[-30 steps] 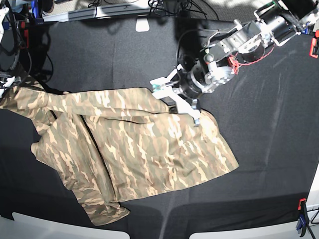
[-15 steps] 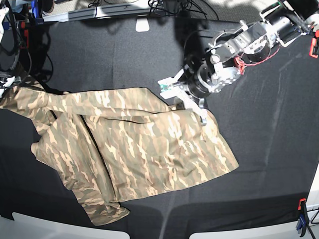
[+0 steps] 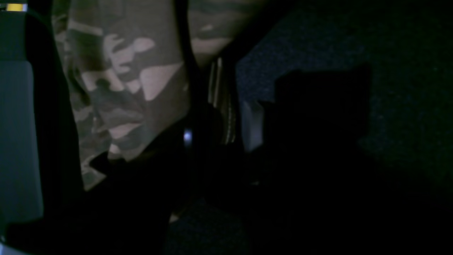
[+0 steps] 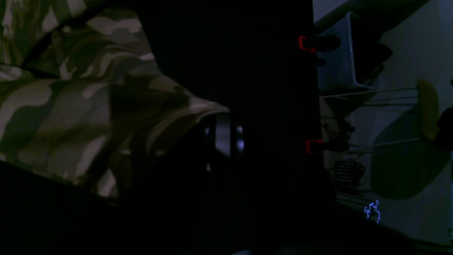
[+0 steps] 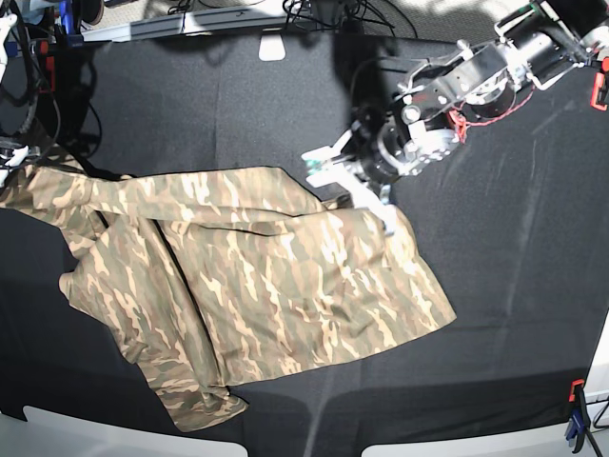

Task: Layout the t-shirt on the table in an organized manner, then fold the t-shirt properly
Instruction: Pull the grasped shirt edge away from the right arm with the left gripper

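Observation:
The camouflage t-shirt point(image 5: 266, 276) lies rumpled across the left and middle of the black table point(image 5: 514, 286), with one side folded over near the front. My left gripper point(image 5: 352, 188) is open at the shirt's far right edge, its white fingers point(image 5: 319, 162) a little apart just above the cloth. The left wrist view shows shirt fabric point(image 3: 124, 81) between its dark fingers. My right gripper point(image 5: 8, 157) is at the far left edge, where the shirt is pulled out to a point. In the dark right wrist view the fabric point(image 4: 70, 106) runs to a peak at the gripper tip point(image 4: 223, 134), which looks shut on it.
An orange clamp point(image 5: 599, 90) sits on the right table edge and a blue and orange clamp point(image 5: 576, 414) at the front right corner. A white block point(image 5: 272, 46) and cables lie along the back edge. Red clamps point(image 4: 304, 42) show in the right wrist view.
My left gripper has moved a little down and to the right along the shirt's far edge, still open. The shirt and right arm have not visibly moved.

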Controlling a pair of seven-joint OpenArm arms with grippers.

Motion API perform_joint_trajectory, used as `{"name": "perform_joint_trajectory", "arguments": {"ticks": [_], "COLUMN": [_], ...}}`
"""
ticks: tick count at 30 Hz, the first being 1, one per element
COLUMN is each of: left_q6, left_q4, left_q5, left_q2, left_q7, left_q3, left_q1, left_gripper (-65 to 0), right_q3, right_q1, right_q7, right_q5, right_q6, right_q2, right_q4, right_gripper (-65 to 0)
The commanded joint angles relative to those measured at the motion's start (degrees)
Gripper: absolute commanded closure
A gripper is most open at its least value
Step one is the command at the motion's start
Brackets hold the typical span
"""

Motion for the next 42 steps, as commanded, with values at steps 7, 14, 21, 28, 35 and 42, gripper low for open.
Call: {"name": "perform_joint_trajectory", "arguments": {"ticks": [7,14,21,28,35,42], "left_q6": [1.05,6.19,9.14,9.11,9.11,9.07], "left_q4": [0.68,0.68,0.85,1.6,11.76,26.03], "left_q5": [0.15,2.12,6.58,6.58,4.87,-6.47], "left_q2": [0.02,-0.02,-0.17,-3.34,-11.85,-22.69], "left_q7": [-1.46,-1.09,7.98,9.57,11.39,12.15], "left_q3": [-0.33,-0.33,-0.33,-0.33,-0.33,-0.33], "left_q1": [-1.27,-1.86,-1.84,-1.7,0.04,4.57], "left_gripper": [-13.5,0.0,0.0,0.0,0.0,0.0], "right_q3": [0.46,0.46,0.46,0.46,0.46,0.46], "right_q1": [0.31,0.31,0.31,0.31,0.31,0.31], "right_q7": [0.76,0.74,0.74,0.74,0.72,0.68], "right_q5": [-0.7,-0.7,-0.72,-0.79,-0.92,-0.92], "right_q6": [-0.37,-0.37,-0.37,-0.37,-0.37,-0.37], "right_q2": [1.29,1.27,1.29,1.29,1.29,1.29], "right_q4": [0.98,0.98,0.98,0.98,0.98,0.98], "right_gripper": [0.0,0.0,0.0,0.0,0.0,0.0]}}
